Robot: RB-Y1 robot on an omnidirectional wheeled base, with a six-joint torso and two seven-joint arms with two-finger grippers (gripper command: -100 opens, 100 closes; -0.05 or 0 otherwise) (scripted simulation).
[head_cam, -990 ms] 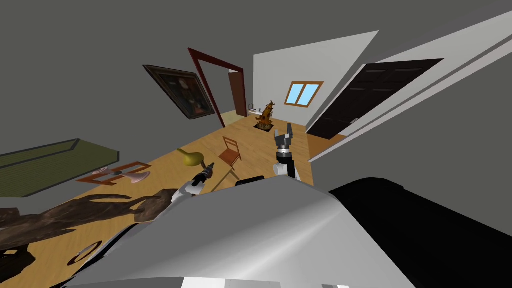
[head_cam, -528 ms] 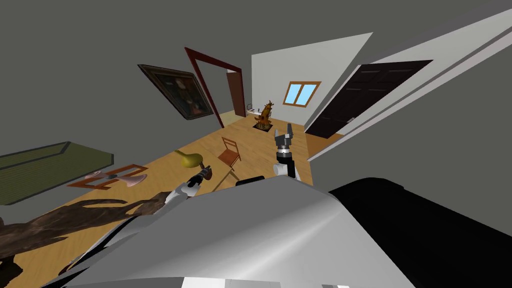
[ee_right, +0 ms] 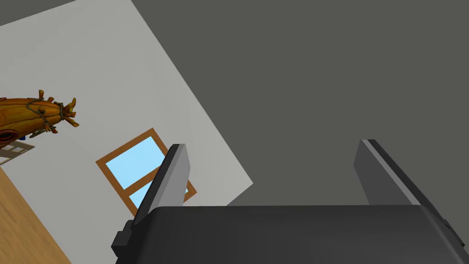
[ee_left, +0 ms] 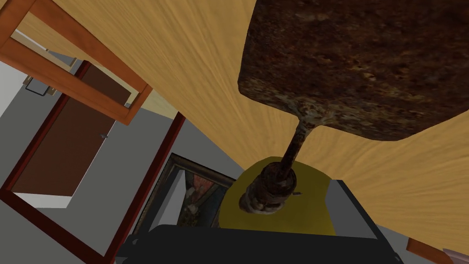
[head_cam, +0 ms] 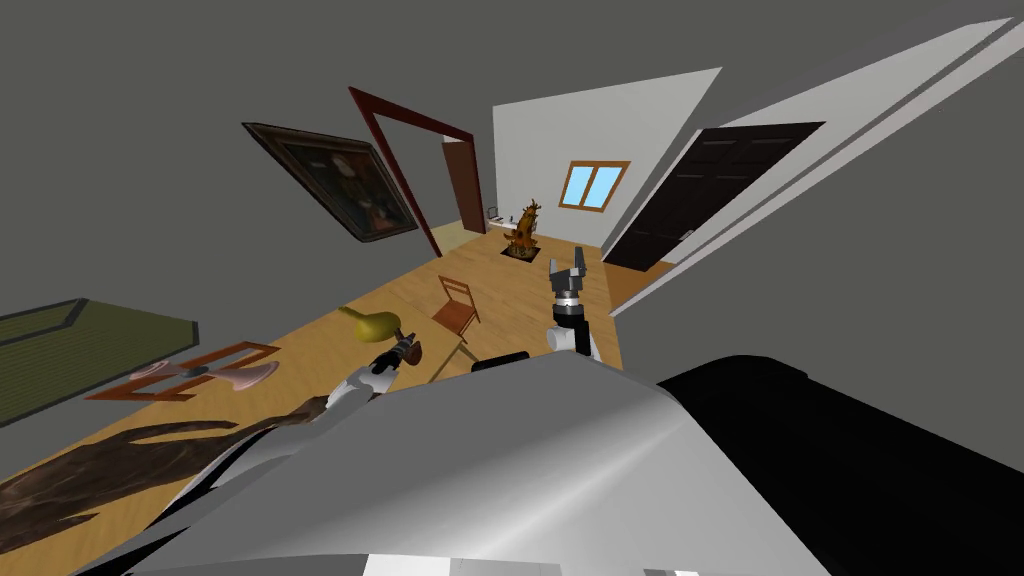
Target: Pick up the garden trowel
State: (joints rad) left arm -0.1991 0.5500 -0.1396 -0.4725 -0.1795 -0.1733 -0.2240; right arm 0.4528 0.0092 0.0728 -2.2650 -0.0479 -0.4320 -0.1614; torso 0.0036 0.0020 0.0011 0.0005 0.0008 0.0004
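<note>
Turned slightly with the robot's base, the left arm extends low and forward, left end effector (head_cam: 403,351) open around the rusty trowel's handle; right end effector (head_cam: 568,267) raised upright, open.

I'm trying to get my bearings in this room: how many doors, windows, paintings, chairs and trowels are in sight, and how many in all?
Doors: 2, a brown door and a dark door
Window: 1
Painting: 1
Chair: 1
Trowel: 1, between the left hand's open fingers
Total: 6
</note>
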